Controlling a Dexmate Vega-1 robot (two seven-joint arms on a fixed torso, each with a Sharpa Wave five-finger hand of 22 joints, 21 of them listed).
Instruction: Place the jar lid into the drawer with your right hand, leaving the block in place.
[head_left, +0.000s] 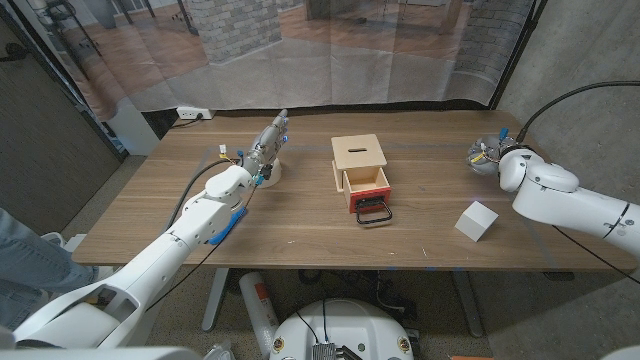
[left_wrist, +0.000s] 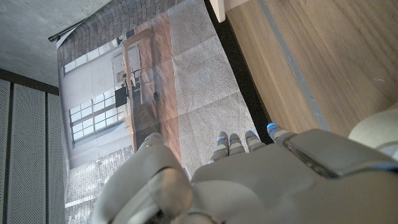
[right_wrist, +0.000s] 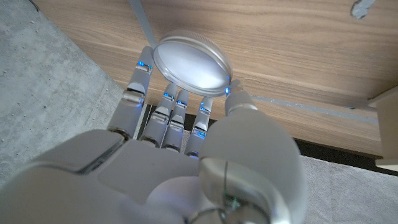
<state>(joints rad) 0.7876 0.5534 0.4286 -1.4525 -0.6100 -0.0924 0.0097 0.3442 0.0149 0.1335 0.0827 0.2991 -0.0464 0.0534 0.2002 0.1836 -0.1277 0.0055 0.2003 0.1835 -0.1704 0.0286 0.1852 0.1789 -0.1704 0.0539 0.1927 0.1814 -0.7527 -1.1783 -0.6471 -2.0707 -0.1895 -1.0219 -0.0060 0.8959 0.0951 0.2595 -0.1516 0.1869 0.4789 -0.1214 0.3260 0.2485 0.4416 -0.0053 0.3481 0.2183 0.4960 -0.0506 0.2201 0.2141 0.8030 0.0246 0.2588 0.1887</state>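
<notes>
My right hand (head_left: 484, 153) is at the table's far right. It holds the round silver jar lid (right_wrist: 191, 61) between its fingers (right_wrist: 177, 102) and thumb, just over the wood. The small wooden box (head_left: 358, 157) stands mid-table, with its red drawer (head_left: 365, 190) pulled open toward me and a black handle (head_left: 374, 214) at its front. The white block (head_left: 477, 221) sits on the table near the front right, beside my right forearm. My left hand (head_left: 268, 146) is left of the box with its fingers (left_wrist: 239, 140) straight and close together, holding nothing.
A round cream object (head_left: 272, 173) lies on the table under my left hand. The tabletop (head_left: 300, 225) is bare wood between the box and the front edge. A printed backdrop curtain (head_left: 330, 60) hangs behind the table's far edge.
</notes>
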